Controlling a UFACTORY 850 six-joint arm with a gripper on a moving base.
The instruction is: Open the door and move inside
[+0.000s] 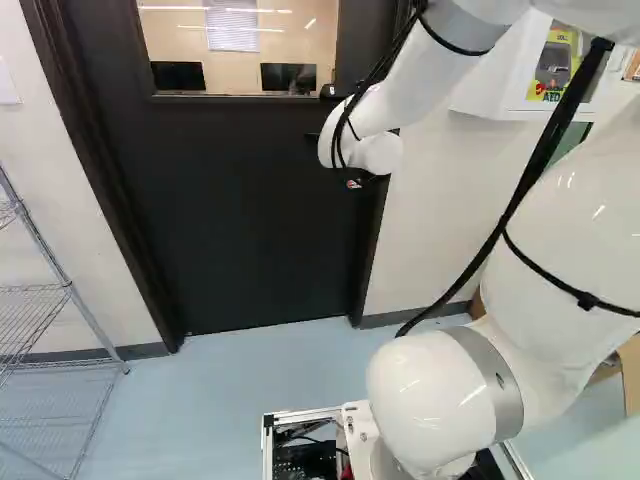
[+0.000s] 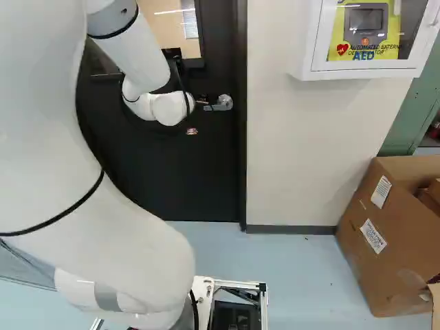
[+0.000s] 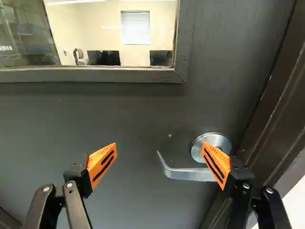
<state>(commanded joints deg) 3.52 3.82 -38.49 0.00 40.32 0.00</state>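
Nearest in the left base view, the white arm (image 1: 440,395) hides part of the closed door (image 1: 230,220), whose top is cut off. In the right base view, the arm's wrist partly covers the handle (image 2: 223,103) on the door. In the wrist view, the fingers (image 3: 101,163) stand spread wide, gripping nothing; one overlaps the handle's round plate, contact unclear.

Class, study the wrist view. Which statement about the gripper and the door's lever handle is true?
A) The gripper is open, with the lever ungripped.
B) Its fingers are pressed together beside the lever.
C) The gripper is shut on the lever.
A: the gripper has its orange pads wide apart, and nothing clamps the lever handle.
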